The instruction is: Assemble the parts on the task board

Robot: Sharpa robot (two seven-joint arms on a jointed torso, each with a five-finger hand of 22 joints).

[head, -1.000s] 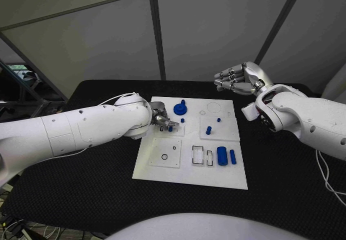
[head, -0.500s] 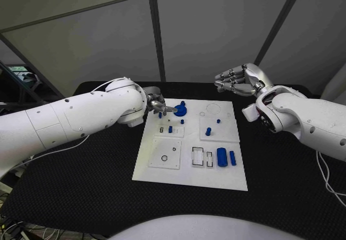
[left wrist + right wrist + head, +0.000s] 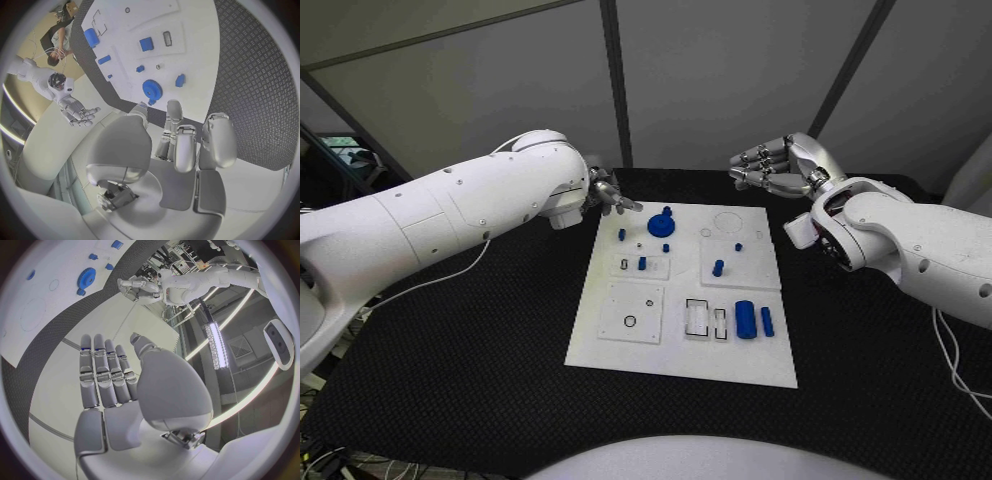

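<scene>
The task board (image 3: 687, 300) is seen in the middle of the head view as a white plate on the black table (image 3: 473, 360), running from the upper centre down toward the lower centre of the frame. A blue gear-shaped part (image 3: 661, 221) is found near the board's upper left corner, with small blue pegs (image 3: 717, 267) scattered just below and to its right, and a larger blue cylinder (image 3: 744, 319) with a slimmer blue piece (image 3: 766, 321) beside it is placed at the board's lower right, next to dark-outlined slots (image 3: 695, 315). The left hand (image 3: 607, 190) is held just above the board's upper left corner, apart from the gear; in the left wrist view its fingers (image 3: 215, 142) are seen loosely curled with nothing between them, the gear (image 3: 152, 90) lying beyond the fingertips. The right hand (image 3: 776, 165) is raised at the upper right of the head view, well apart from the board; in the right wrist view its fingers (image 3: 103, 372) are shown straight and pressed side by side, and nothing is held.
</scene>
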